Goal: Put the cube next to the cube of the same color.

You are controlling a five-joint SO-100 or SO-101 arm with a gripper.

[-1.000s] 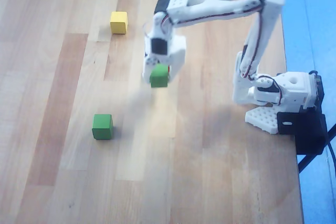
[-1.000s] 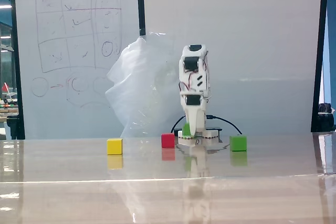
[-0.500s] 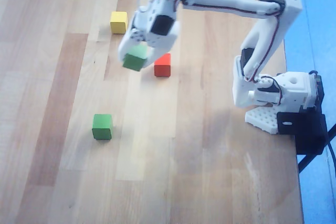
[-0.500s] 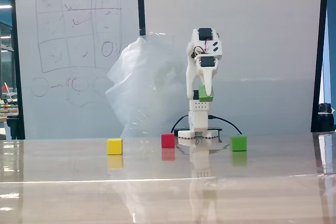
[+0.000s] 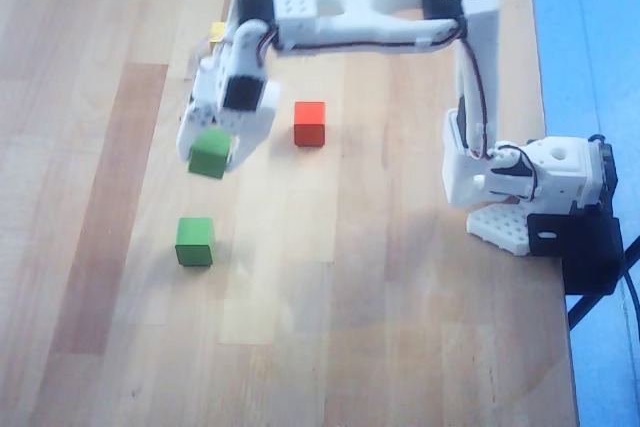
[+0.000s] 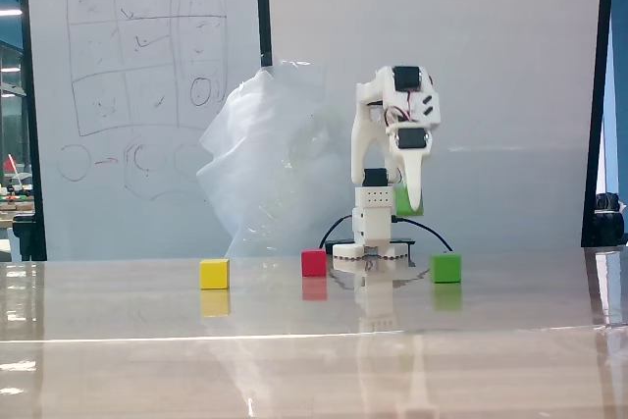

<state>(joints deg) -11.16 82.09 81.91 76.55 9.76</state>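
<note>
My white gripper (image 5: 210, 155) is shut on a small green cube (image 5: 209, 153) and holds it in the air above the wooden table. In the fixed view the held cube (image 6: 405, 201) hangs between the fingers, well above the table, with the gripper (image 6: 409, 203) pointing down. The other green cube (image 5: 194, 241) rests on the table just below the held one in the overhead view. In the fixed view it (image 6: 446, 267) sits on the table, lower and to the right of the gripper.
A red cube (image 5: 309, 123) lies right of the gripper in the overhead view. A yellow cube (image 5: 217, 31) is partly hidden behind the arm; it shows fully in the fixed view (image 6: 214, 274). The arm's base (image 5: 520, 187) stands at the table's right edge.
</note>
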